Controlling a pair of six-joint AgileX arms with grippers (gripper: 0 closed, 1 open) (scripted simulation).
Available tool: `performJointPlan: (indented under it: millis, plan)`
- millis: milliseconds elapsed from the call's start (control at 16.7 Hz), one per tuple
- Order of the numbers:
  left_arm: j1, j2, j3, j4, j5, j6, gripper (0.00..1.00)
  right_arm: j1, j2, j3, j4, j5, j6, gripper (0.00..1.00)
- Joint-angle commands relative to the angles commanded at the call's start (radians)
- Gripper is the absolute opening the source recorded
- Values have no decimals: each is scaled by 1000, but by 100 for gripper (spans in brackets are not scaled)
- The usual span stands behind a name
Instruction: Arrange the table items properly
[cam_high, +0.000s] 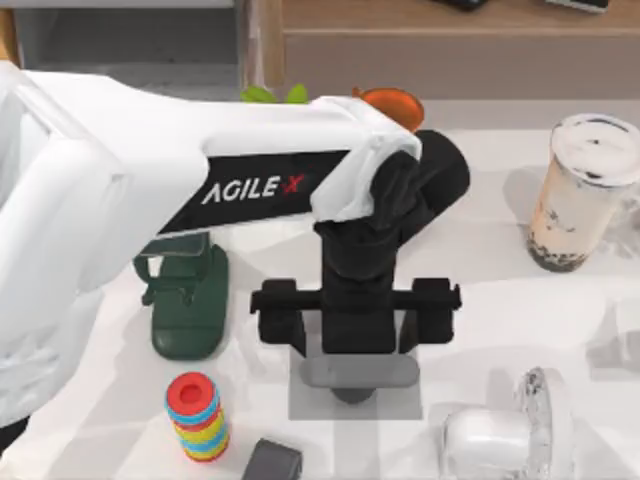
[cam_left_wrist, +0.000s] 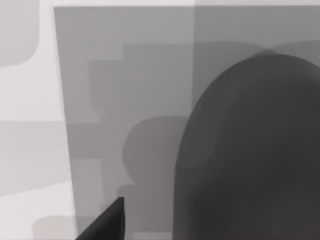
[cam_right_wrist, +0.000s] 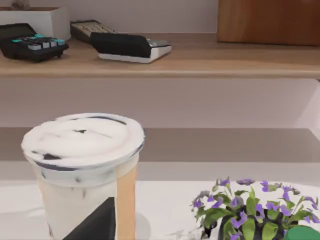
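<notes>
Top view: the left gripper (cam_high: 352, 385) is positioned low over a grey mat (cam_high: 400, 405) at the table's (cam_high: 480, 300) centre front, directly above the dark grey mouse (cam_high: 358, 374). The mouse's long axis runs front to back. The fingers are open. The milk-tea cup (cam_high: 580, 195), clear with a white lid, stands upright at the far right.

Left wrist view: the mouse (cam_left_wrist: 250, 150) is seen close up as a dark rounded dome on the mat (cam_left_wrist: 130, 90).

Right wrist view: the cup (cam_right_wrist: 82, 170) is shown upright, near a purple-flowered plant (cam_right_wrist: 250, 210).
</notes>
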Motion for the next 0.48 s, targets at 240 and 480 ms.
performJointPlan:
  millis: [240,480]
  plan:
    - [2,-1,0,0,0,0,100,0,0,0,0,0,0,100]
    - [12,-23,13,9,0,51,100,0,0,0,0,0,0,100]
